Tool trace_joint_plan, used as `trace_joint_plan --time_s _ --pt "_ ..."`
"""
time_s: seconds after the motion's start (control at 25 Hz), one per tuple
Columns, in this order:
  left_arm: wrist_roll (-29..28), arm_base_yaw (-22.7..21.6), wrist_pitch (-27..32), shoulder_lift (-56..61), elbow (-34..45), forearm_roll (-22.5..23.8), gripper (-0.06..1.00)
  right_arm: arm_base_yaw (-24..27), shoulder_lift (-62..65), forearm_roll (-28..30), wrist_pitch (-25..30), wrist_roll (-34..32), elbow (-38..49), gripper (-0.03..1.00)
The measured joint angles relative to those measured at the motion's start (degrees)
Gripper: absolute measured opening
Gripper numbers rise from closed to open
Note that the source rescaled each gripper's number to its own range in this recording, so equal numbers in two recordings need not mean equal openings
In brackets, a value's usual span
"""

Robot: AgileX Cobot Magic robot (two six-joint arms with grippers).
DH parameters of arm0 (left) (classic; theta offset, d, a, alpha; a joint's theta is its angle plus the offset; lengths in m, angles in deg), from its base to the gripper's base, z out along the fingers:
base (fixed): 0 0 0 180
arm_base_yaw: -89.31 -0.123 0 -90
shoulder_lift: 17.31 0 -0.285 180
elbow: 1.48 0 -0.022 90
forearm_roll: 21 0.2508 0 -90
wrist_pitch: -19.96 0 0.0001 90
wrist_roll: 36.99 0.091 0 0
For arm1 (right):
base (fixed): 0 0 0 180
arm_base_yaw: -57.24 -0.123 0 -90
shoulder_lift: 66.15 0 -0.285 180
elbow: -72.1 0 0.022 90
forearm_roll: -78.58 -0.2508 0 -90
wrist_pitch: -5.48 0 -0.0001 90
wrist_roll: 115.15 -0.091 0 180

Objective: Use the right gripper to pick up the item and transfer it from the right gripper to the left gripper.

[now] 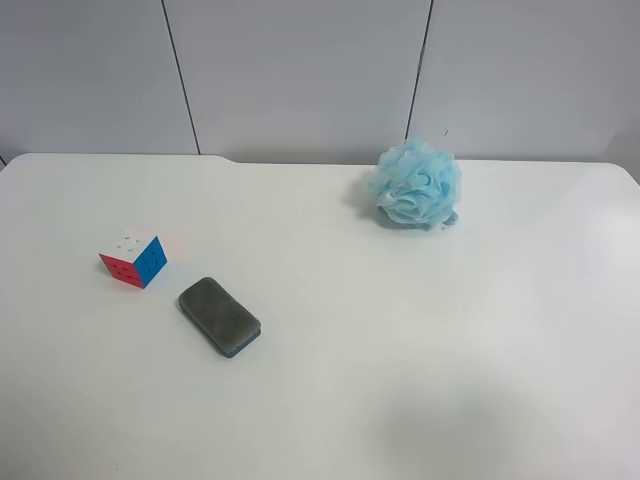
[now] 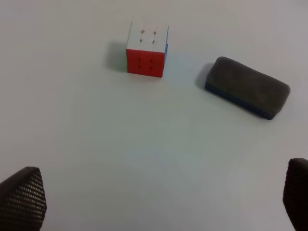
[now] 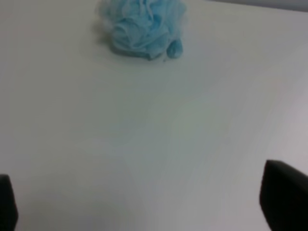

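Observation:
The item, a small puzzle cube (image 1: 133, 260) with white top, red and blue sides, sits on the white table at the exterior high view's left. It also shows in the left wrist view (image 2: 147, 50), well ahead of my left gripper (image 2: 159, 202), whose two dark fingertips stand wide apart, open and empty. My right gripper (image 3: 144, 207) is open and empty too, its black fingertips at the frame's sides, over bare table some way from the pouf. The cube is out of the right wrist view. Neither arm shows in the exterior high view.
A flat dark-grey sponge block (image 1: 220, 316) lies just beside the cube, also in the left wrist view (image 2: 248, 86). A fluffy light-blue bath pouf (image 1: 418, 183) sits toward the table's back, also in the right wrist view (image 3: 144, 26). A grey panelled wall stands behind the table (image 1: 400, 380).

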Motion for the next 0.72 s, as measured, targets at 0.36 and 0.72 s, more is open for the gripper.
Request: trace_joint_plan --time_s 0.36,0.72 --pt "0.0 0.0 -5.2 0.0 2.3 0.3 1.0 0.0 0.0 0.0 0.0 0.0 0.0 1.0" --pt "0.0 -1.4 -5.2 0.0 2.3 0.3 1.0 0.0 0.0 0.0 0.0 0.0 0.0 1.0"
